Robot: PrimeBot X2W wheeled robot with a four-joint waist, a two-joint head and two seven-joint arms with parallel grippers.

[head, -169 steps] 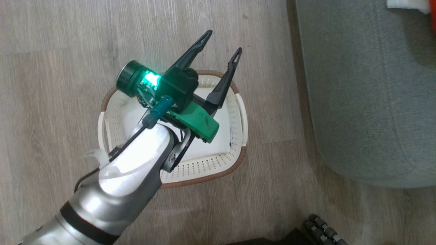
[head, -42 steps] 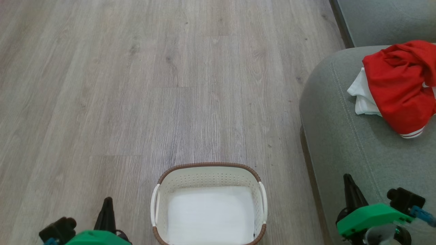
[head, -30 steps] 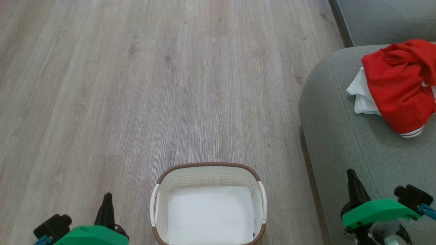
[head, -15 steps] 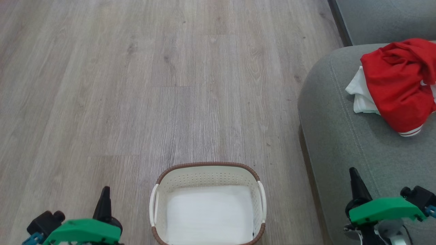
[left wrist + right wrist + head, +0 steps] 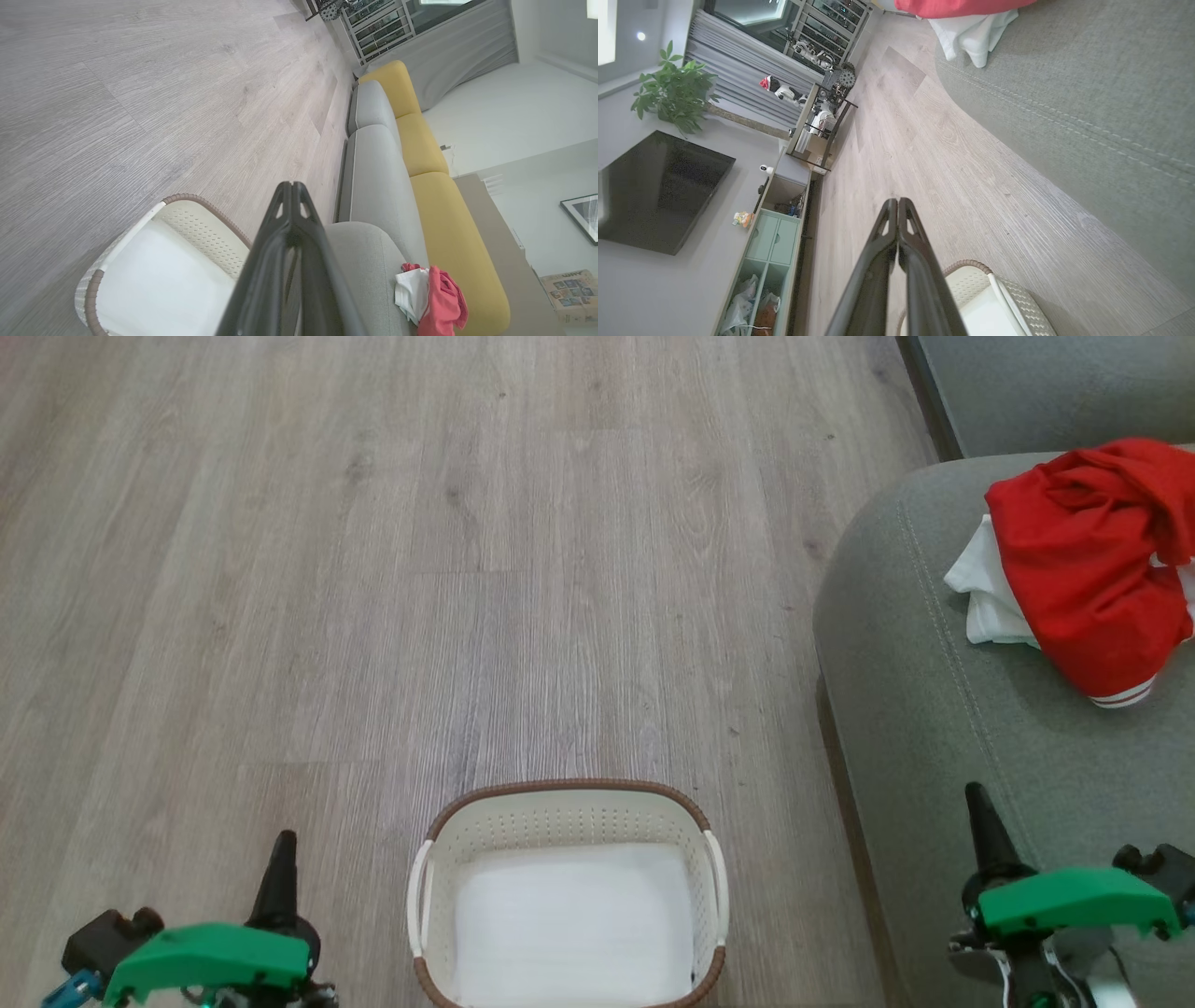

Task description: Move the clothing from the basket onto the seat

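Red clothing (image 5: 1083, 569) with a white panel and a striped hem, bunched in a heap on the grey-green seat (image 5: 934, 709), ahead of the right gripper (image 5: 976, 795) and a little to its right, well apart from its tip. Right gripper clenched, both dark fingers pressed flat together to one point, gripping nothing, seen against the seat's near edge in the head view. Left gripper (image 5: 282, 842) clenched the same way, fingers touching along their length in the left wrist view, gripping nothing, over the wooden floor (image 5: 373, 569). Cream basket (image 5: 569, 795) with brown rim and white handles on the floor between the two grippers, just right of the left gripper and well left of the right one, touching neither; plain white bottom showing. Seat's rounded corner and stitched seam between basket and clothing. Beyond the left gripper's tip, in its wrist view, more grey cushions (image 5: 373, 107) backed by yellow cushions (image 5: 420, 144). Beyond the right gripper's tip, in its wrist view, a dark screen (image 5: 658, 191), a potted plant (image 5: 675, 93) and a pale green cabinet (image 5: 775, 238) along the wall
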